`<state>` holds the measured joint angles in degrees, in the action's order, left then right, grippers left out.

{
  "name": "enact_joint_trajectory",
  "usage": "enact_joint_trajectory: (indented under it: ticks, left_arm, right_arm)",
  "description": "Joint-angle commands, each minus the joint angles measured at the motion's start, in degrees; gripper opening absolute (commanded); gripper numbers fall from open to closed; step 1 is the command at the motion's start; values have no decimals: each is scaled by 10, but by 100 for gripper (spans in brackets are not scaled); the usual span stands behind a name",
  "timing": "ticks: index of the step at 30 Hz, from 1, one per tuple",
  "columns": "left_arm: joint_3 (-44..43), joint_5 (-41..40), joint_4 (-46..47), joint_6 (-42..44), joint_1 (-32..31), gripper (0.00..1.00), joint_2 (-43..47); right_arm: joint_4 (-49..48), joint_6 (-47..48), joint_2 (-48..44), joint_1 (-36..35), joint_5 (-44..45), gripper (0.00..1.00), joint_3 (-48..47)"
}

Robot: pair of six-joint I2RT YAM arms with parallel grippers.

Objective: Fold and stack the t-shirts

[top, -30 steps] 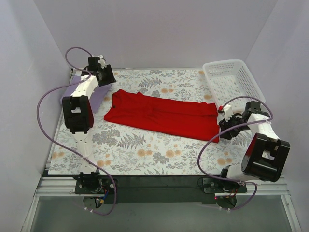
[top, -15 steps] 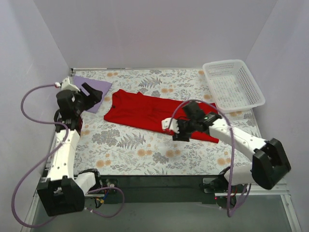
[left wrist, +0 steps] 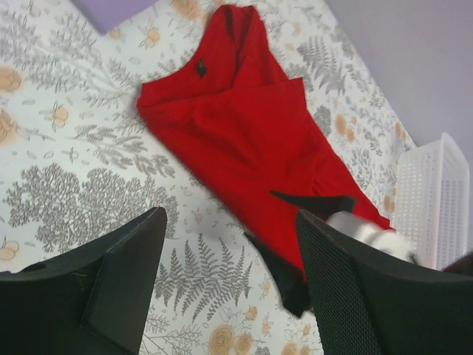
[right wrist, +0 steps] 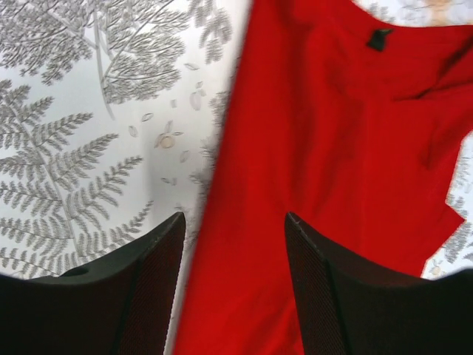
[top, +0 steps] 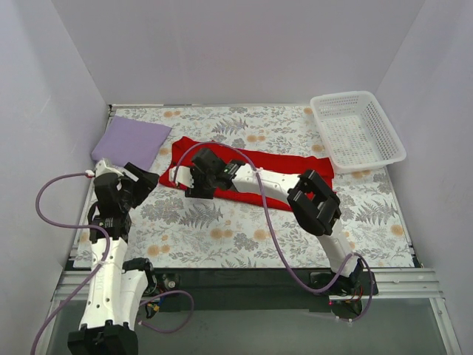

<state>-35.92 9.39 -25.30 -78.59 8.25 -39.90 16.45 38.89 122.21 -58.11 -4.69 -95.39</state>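
Top external view, contents of the table:

- Red t-shirt (top: 284,164): lies flat and spread lengthwise across the middle of the floral table cover (top: 222,229), running from about 10 o'clock to 3 o'clock. The neck end is towards 10 o'clock.
- Lilac t-shirt (top: 129,142): a folded rectangle in the 10 o'clock corner, just beside the red shirt's neck end and apart from it.
- White lattice basket (top: 347,95): in the 2 o'clock corner, near the red shirt's far end.
- Right gripper (top: 194,185): the right arm reaches across the length of the red shirt and the gripper sits over the shirt's near edge, close to the neck end.
- Left gripper (top: 142,181): at 8 o'clock over bare table cover, close to both shirts.

Right wrist view: right gripper (right wrist: 233,222) has its fingers spread wide with nothing between them. The red t-shirt (right wrist: 332,148) fills the 3 o'clock half, its edge running from 12 to 6 between the fingers. A dark neck label (right wrist: 380,37) shows at 1 o'clock. Whether the fingertips touch the cloth is unclear.

Left wrist view: left gripper (left wrist: 230,216) is parted and empty. The red t-shirt (left wrist: 244,140) is ahead at 12 o'clock, a lilac t-shirt (left wrist: 111,9) corner at 11 o'clock, and the basket (left wrist: 432,200) at 3 o'clock.
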Motion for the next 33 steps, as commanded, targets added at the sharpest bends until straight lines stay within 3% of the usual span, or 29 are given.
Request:
enact_joint_trajectory:
  ticks: [1, 5, 12, 17, 20, 22, 23, 28, 33]
  left_arm:
    - [36, -30, -34, -49, 0, 69, -30]
    - [10, -77, -58, -51, 1, 68, -58]
    - [-38, -190, -116, -42, 0, 65, 10]
    - [-46, -194, -118, -46, 0, 63, 6]
    - [-42, -190, -120, -47, 0, 62, 11]
    - [-44, -194, -125, -46, 0, 62, 12]
    - [-44, -195, -126, -45, 0, 62, 13]
    - [-48, -195, -126, -42, -1, 60, 14]
    - [-50, -199, -131, -40, -1, 60, 16]
  right_arm:
    - [17, -32, -14, 26, -65, 63, -48]
    - [18, -9, 27, 3, -26, 62, -58]
    - [18, -21, 84, -1, 35, 60, -101]
    - [19, -25, 94, -2, 42, 59, -87]
    - [18, -28, 108, -5, 66, 52, -88]
    - [21, -33, 113, -5, 70, 41, -88]
    - [24, -35, 114, -5, 66, 30, -88]
    - [39, -44, 102, -14, 32, 4, -72]
    - [38, -74, 85, -63, 0, 1, -49]
